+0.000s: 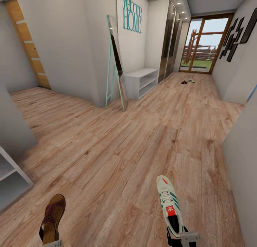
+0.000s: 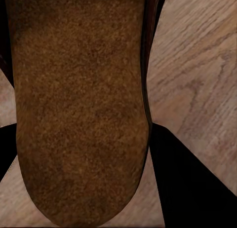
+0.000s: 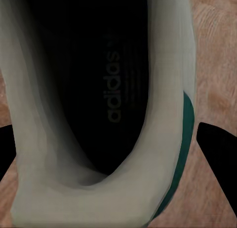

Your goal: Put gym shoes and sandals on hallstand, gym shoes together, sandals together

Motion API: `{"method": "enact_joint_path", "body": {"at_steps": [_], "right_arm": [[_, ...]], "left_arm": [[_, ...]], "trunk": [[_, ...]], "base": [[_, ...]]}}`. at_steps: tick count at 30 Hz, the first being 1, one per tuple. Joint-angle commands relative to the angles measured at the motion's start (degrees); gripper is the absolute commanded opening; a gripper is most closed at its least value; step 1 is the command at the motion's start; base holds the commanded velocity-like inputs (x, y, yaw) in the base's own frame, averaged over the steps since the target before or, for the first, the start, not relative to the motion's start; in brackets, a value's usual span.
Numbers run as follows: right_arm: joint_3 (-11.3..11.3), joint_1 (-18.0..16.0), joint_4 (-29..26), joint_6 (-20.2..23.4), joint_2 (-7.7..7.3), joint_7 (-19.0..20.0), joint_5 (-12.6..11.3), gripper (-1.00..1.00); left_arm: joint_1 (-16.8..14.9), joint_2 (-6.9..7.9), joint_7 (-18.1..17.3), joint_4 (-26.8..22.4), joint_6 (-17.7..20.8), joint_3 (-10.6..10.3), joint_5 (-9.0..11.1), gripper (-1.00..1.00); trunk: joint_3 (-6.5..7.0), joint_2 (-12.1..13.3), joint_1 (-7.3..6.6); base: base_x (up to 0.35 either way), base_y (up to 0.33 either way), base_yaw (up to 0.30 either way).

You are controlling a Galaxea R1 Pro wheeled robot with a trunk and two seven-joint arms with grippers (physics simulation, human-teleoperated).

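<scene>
A brown sandal (image 1: 52,218) is gripped by the left gripper (image 1: 53,243) at 7 o'clock, a gym shoe (image 1: 169,204) by the right gripper (image 1: 180,238) at 5. Open corridor floor (image 1: 117,143) is seen toward the hallstand (image 1: 141,81) at 12, with the other shoes (image 1: 187,81) beyond at 1.

At the head view's bottom edge we lose the left pincer (image 1: 53,243) under the sandal (image 1: 52,218) and most of the right pincer (image 1: 182,239) behind the gym shoe (image 1: 169,205). Far down the corridor, two shoes (image 1: 187,81) are too small to tell apart.
</scene>
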Motion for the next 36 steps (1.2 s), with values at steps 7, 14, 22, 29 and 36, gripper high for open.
{"method": "enact_joint_path", "body": {"at_steps": [7, 14, 22, 29, 36], "right_arm": [[0.5, 0.1, 0.0, -0.1, -0.04, -0.1, -0.5, -1.00], [0.5, 0.1, 0.0, -0.1, -0.04, -0.1, -0.5, -1.00], [0.5, 0.0, 0.0, -0.1, -0.04, -0.1, -0.5, -1.00], [0.6, 0.1, 0.0, -0.1, 0.01, -0.1, -0.5, -1.00], [0.6, 0.1, 0.0, -0.1, 0.05, -0.1, -0.5, -1.00]], "left_arm": [[-0.1, -0.05, -0.5, 0.0, -0.2, 0.5, -0.5, -1.00], [-0.1, -0.05, -0.5, 0.0, -0.2, 0.5, -0.5, -1.00], [-0.1, -0.13, -0.5, 0.0, -0.2, 0.5, -0.5, -1.00], [-0.1, -0.14, -0.5, 0.0, -0.2, 0.5, -0.5, -1.00], [-0.1, -0.14, -0.5, 0.0, -0.2, 0.5, -0.5, -1.00]], "trunk": [[-0.04, 0.0, -0.01], [-0.04, 0.0, -0.01], [-0.04, 0.0, -0.01], [-0.04, 0.0, -0.01], [-0.04, 0.0, -0.01]], "base": [[0.000, 0.000, 0.277], [0.000, 0.000, 0.277], [0.000, 0.000, 0.277], [0.000, 0.000, 0.277], [0.000, 0.000, 0.277]]}}
